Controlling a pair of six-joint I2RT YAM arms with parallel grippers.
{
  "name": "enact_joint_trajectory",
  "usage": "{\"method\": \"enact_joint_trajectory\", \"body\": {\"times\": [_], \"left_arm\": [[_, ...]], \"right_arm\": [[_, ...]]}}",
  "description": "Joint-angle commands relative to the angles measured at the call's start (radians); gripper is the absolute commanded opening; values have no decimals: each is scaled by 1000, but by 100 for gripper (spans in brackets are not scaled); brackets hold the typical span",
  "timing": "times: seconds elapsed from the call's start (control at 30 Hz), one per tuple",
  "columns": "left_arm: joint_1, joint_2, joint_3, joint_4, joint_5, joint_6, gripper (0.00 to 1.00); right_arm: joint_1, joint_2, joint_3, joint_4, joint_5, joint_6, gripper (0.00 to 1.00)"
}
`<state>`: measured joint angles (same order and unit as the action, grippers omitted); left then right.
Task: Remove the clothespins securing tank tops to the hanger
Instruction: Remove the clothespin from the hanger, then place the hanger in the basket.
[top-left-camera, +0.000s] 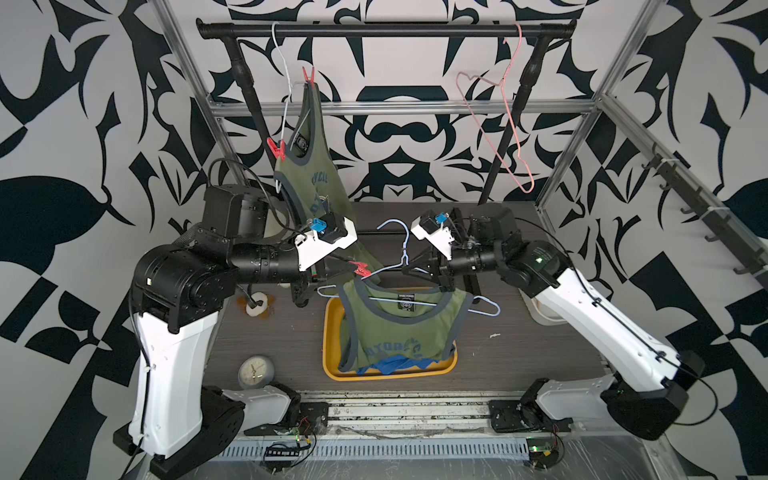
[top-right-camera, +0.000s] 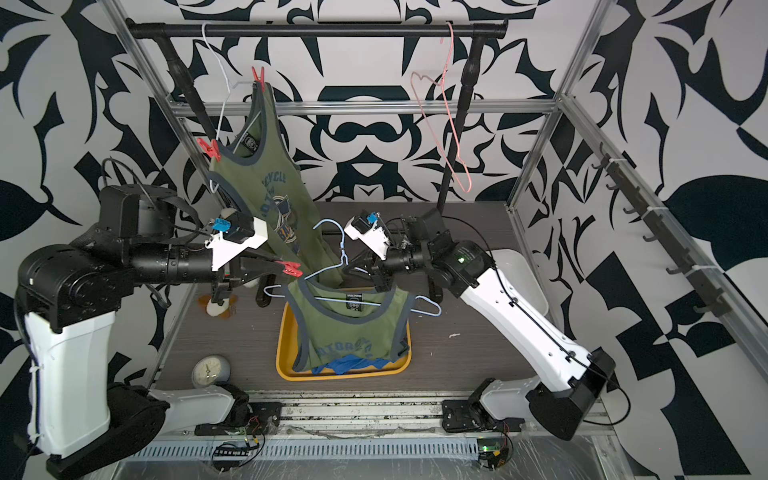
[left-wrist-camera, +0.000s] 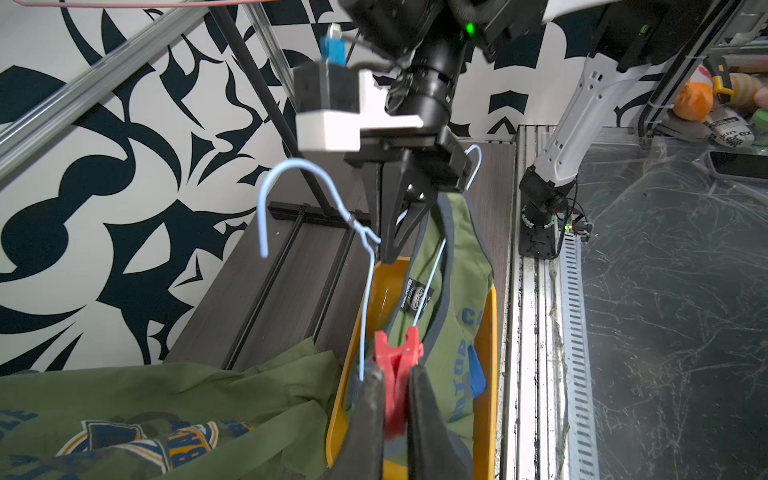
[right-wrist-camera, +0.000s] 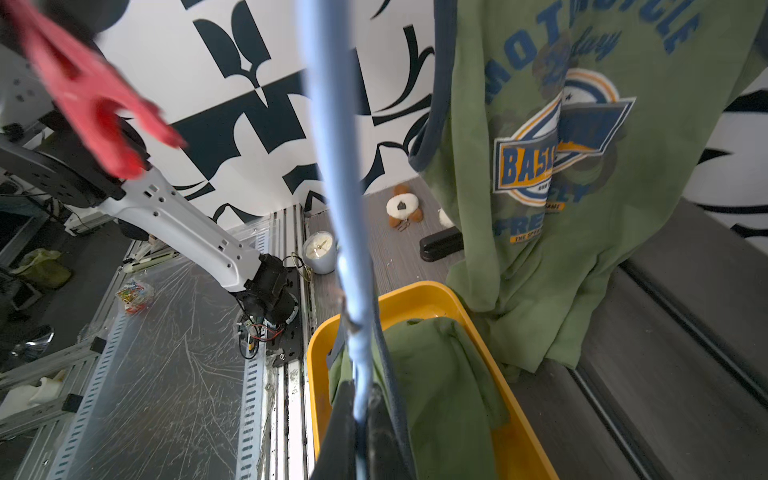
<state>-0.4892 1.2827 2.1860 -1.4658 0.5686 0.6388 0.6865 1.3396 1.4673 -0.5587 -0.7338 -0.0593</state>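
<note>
I find the left tool clamped on a red plastic clothespin, with its black fingers pressed to the pin's sides. The pin sits at the shoulder of a light blue wire hanger. I cannot tell whether it bites the wire. The right tool is closed tight on that hanger's neck and holds it in the air above a yellow plastic tray on the dark wood-grain worktop. An olive-green tank top with grey trim hangs from the blue hanger. Its hem falls into the tray over a bright blue tank top lying there. Obstruction noted: a second olive-green tank top hangs from a white wire hanger on the black rail. Its lower part drops behind the left wrist and ends just beside the held pin. An upper red clothespin and a lower red clothespin grip its straps. A bare pink wire hanger hangs on the same rail, well apart. A round grey clock stands near the left arm's base. A white-and-brown plush toy lies beneath the left arm.
</note>
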Motion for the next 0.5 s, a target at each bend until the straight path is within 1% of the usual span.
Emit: {"method": "enact_joint_trajectory", "body": {"times": [0.0, 0.07, 0.17, 0.33, 0.47], "left_arm": [[-2, 6, 8, 14, 52, -39, 11], [-2, 10, -6, 32, 70, -56, 11], [-2, 21, -44, 69, 95, -86, 11], [-2, 37, -117, 139, 122, -142, 10], [-2, 42, -135, 160, 141, -161, 10]], "right_arm": [[-5, -1, -41, 158, -62, 63, 0], [-5, 12, -88, 207, -75, 93, 0], [-5, 48, -125, 204, -77, 109, 0], [-7, 82, -222, 253, -56, 145, 0], [-13, 134, -265, 244, -27, 161, 0]]}}
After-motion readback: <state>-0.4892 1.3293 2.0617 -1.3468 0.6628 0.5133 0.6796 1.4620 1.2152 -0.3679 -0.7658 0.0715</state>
